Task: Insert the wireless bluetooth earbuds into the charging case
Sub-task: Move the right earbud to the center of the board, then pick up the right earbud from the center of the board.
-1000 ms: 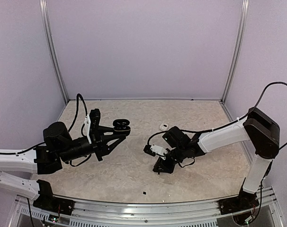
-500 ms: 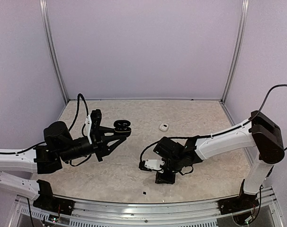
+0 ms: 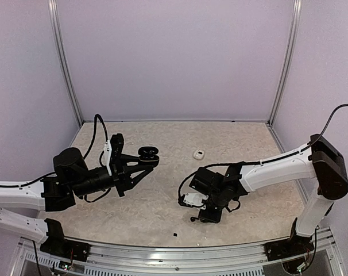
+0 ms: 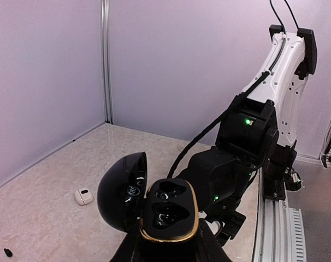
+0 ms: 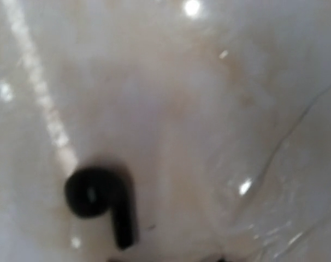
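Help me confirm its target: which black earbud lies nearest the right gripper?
The black earbud at the right gripper, seen close in its wrist view. The small black square lies apart, nearer the table front edge.

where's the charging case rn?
Top view, left of centre: the charging case is clamped lid-open in the left gripper, above the table; a small white item lies on the table to its right.

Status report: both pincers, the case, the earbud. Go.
Left pincer shut on open charging case, held off the table. Right pincer low over black earbud, jaws part open. Nothing seen between pincer and bud.
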